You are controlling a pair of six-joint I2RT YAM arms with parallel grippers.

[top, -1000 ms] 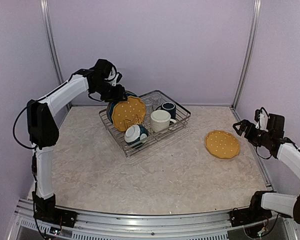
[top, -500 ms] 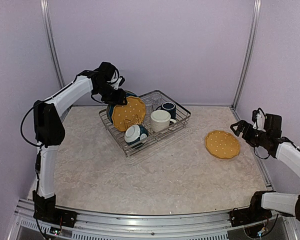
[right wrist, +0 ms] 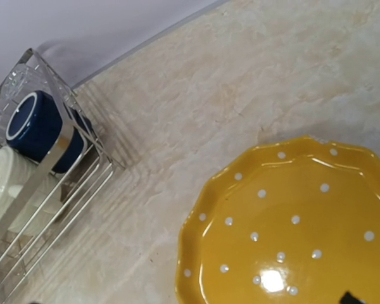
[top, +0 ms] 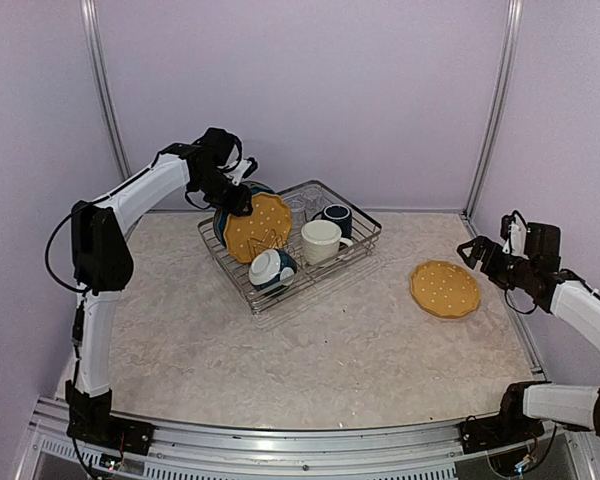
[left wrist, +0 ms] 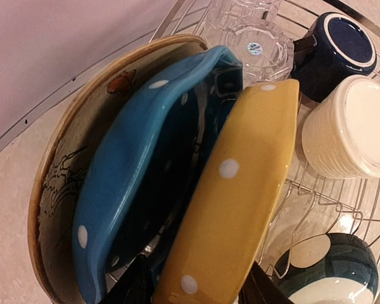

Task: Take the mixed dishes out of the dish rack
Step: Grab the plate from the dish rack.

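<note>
The dish rack (top: 379, 232) stands at the back of the table. In it a yellow dotted plate (top: 257, 226) stands upright, with a blue dotted plate (left wrist: 133, 171) and a cream bird plate (left wrist: 57, 190) behind it. My left gripper (top: 236, 192) sits at the yellow plate's (left wrist: 234, 209) top rim, one finger on each side, still part open. The rack also holds a cream mug (top: 320, 240), a navy mug (top: 338, 217), a teal-and-white bowl (top: 271, 270) and clear glasses (top: 298, 205). My right gripper (top: 473, 250) is open and empty.
A second yellow dotted plate (top: 445, 288) lies flat on the table at the right, just left of my right gripper; it also fills the right wrist view (right wrist: 297, 228). Lilac walls and metal posts enclose the table.
My left arm has dropped slightly over the rack's back left and its gripper has settled on the yellow plate's rim. My right gripper has drifted slightly left.
</note>
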